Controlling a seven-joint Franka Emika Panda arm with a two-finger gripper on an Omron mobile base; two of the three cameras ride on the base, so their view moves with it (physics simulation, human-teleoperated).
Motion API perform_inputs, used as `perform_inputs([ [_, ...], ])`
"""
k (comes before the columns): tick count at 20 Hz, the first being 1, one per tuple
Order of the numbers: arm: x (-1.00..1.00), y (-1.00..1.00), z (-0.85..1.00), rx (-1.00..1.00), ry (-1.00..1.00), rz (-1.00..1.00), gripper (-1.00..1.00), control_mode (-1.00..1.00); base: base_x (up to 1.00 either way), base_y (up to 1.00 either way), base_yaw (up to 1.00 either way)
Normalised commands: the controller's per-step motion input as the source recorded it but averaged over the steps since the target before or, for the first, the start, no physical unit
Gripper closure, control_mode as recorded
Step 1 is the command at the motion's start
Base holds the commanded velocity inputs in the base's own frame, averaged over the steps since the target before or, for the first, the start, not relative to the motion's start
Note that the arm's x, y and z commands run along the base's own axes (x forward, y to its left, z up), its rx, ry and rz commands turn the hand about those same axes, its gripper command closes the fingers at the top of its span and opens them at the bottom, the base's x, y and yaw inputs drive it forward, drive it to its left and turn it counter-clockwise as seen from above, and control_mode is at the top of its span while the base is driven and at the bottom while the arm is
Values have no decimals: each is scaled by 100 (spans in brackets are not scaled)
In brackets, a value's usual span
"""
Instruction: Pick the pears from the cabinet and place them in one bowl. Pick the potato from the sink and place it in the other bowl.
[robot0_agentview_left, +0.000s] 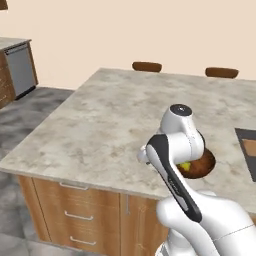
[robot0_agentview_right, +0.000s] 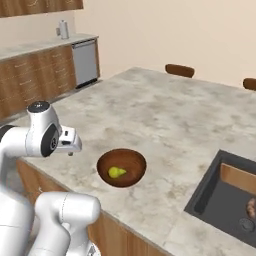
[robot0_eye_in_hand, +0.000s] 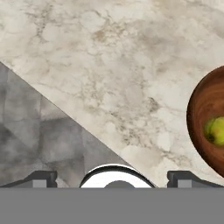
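pear (robot0_agentview_right: 117, 172) in bowl (robot0_agentview_right: 133, 161) on counter (robot0_agentview_right: 165, 115), sink (robot0_agentview_right: 220, 192) right

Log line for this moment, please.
tool: open, empty, beside bowl | bowl: one pear | sink: brownish lump, unclear

A marble island counter (robot0_agentview_right: 165, 115) carries one wooden bowl (robot0_agentview_right: 121, 167) near its edge.

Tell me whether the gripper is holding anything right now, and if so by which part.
Nothing is held. The gripper is open with only grey floor, the white robot base and a bit of counter edge seen between its tips; the yellow-green pear lies loose in the round reddish-brown wooden bowl.
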Motion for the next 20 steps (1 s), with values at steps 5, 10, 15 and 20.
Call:
perform_inputs([
  [5,0,0,0,0,0,0,-100,100,5,0,50],
  [10,0,0,0,0,0,0,-100,100,1,0,50],
  [15,0,0,0,0,0,0,-100,100,0,1,50],
  [20,0,0,0,0,0,0,-100,100,0,6,50],
])
